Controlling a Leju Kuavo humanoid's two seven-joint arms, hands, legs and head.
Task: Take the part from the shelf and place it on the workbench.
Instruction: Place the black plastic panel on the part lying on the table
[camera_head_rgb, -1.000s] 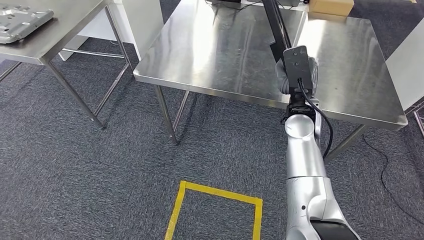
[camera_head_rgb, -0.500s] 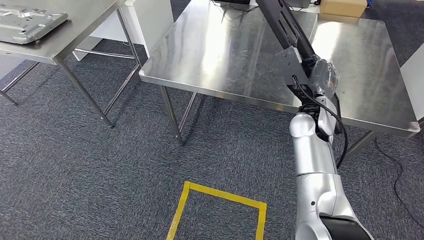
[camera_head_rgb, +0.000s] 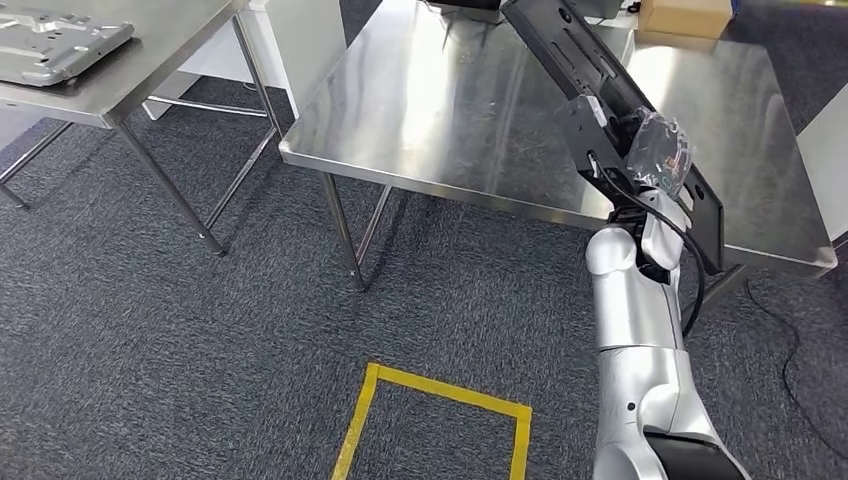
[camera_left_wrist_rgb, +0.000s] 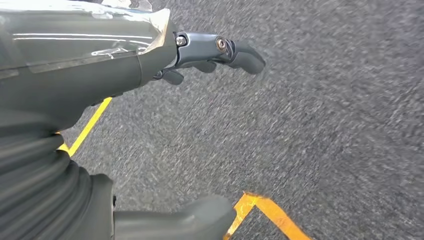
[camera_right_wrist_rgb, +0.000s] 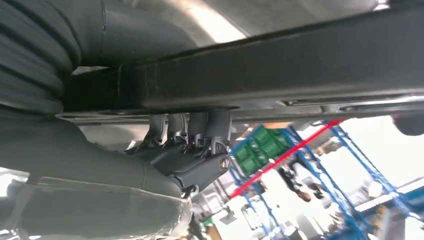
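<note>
The part (camera_head_rgb: 575, 52) is a long flat black metal piece with slots. It slants over the right half of the steel workbench (camera_head_rgb: 450, 110), and its near end reaches past the bench's front right edge. My right hand (camera_head_rgb: 655, 150), wrapped in clear film, grips the part near that lower end. In the right wrist view the dark fingers (camera_right_wrist_rgb: 192, 130) curl against the underside of the black part (camera_right_wrist_rgb: 300, 75). My left hand (camera_left_wrist_rgb: 165, 65) hangs over the grey carpet, its fingers (camera_left_wrist_rgb: 235, 52) stretched out and apart from the thumb, with nothing in it.
A second steel table (camera_head_rgb: 150, 70) stands at the left with a grey metal plate (camera_head_rgb: 55, 40) on it. A cardboard box (camera_head_rgb: 685, 14) sits at the workbench's far edge. Yellow tape (camera_head_rgb: 440, 390) marks a square on the carpet, and a cable (camera_head_rgb: 790, 350) lies at the right.
The view has shifted a little. My right hand has moved right and turned, and the black part has swung from nearly end-on to a broad slant, its near end dropping towards the bench's right front corner.
</note>
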